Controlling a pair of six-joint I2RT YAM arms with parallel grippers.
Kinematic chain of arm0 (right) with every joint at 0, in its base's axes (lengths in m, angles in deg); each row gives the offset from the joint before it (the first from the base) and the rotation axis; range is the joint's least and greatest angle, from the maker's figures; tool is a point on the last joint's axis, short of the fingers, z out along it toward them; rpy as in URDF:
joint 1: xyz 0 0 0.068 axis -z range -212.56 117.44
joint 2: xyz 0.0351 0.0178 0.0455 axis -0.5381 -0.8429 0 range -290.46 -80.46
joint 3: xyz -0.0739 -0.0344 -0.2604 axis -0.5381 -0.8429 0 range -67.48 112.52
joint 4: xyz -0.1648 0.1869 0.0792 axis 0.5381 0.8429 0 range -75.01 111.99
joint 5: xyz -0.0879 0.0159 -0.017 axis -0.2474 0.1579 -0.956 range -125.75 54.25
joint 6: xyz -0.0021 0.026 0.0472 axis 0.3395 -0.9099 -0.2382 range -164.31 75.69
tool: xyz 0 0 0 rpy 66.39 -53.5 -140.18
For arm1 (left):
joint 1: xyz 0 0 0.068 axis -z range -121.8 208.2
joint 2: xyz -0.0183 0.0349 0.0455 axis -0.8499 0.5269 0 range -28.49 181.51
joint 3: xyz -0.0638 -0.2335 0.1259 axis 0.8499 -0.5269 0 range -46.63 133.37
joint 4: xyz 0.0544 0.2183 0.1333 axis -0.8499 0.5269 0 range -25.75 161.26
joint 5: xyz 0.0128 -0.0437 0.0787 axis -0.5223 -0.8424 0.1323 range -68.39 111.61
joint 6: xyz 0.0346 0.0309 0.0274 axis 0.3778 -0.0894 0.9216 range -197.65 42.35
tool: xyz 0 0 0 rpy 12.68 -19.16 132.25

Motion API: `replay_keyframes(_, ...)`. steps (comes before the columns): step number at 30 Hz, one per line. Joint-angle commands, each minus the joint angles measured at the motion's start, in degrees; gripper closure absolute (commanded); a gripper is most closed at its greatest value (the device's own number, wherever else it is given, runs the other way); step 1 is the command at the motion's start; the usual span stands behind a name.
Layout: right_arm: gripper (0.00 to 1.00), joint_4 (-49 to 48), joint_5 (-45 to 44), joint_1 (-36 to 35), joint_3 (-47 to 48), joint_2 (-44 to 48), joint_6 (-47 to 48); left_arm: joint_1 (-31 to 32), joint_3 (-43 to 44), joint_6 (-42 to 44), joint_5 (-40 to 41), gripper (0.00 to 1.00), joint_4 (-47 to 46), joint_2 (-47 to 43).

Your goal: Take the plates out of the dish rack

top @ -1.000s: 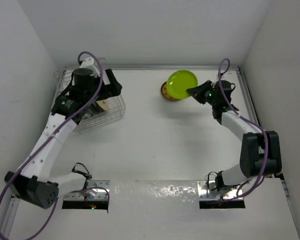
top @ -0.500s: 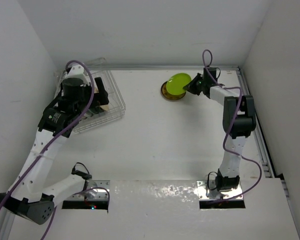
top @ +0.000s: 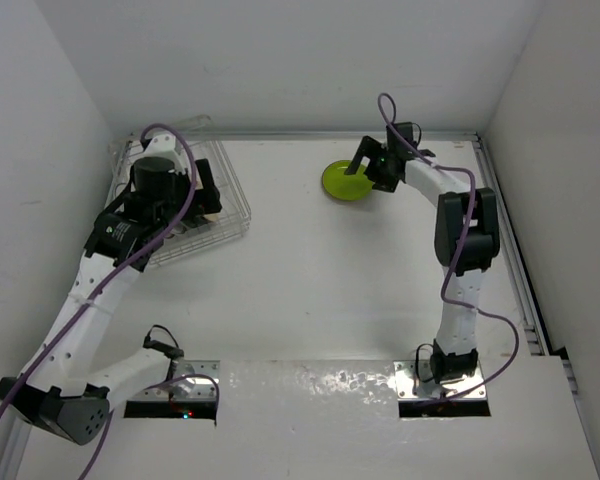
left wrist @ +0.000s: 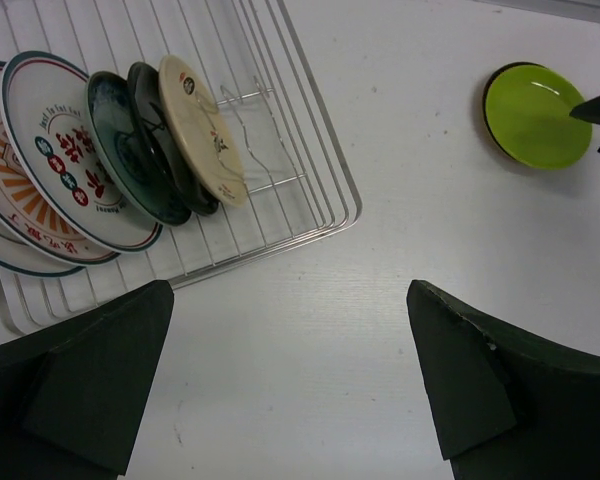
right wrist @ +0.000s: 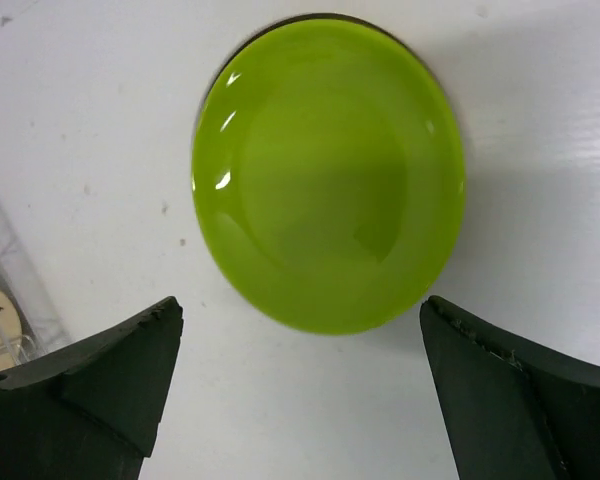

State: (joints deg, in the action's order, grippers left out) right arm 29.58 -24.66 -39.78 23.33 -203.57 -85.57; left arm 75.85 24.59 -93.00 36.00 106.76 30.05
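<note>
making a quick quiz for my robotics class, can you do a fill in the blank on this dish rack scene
1. The plate lying flat under the right gripper is lime ____.
2. The right gripper's jaws are ____, holding nothing.
3. Of the two grippers, the dish rack is nearest the ____ one.
4. In the dish rack, the black plate stands between the cream plate and the ____ one.

Missing words: green; open; left; teal

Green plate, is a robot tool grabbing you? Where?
No, nothing is held. The green plate lies flat, untouched, under the open right tool. The left tool is open too.
</note>
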Motion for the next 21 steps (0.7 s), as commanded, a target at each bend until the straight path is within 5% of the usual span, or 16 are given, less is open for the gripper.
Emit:
replay_keyframes(1,0.01,7.9,-4.7,-2.4,6.3,-1.2,5.4,-0.1,0.0,-0.8,-1.0,0.00,-2.5,0.3)
replay_keyframes(8,0.01,12.2,-8.1,-4.3,7.8,-0.3,7.0,-0.1,-2.6,-3.4,2.7,0.00,-5.8,2.8)
replay_keyframes(13,0.01,7.3,-16.9,-10.3,-5.0,15.7,12.9,-1.3,0.3,-8.8,12.2,0.01,-5.3,11.7)
replay_keyframes(17,0.01,4.4,-15.8,-13.1,-17.5,25.2,13.5,-2.6,3.7,-13.6,15.7,0.10,-6.8,18.3)
replay_keyframes(21,0.01,-4.9,-9.4,-13.6,-32.9,35.3,10.9,-3.1,10.6,-15.8,19.2,0.36,-5.3,28.4)
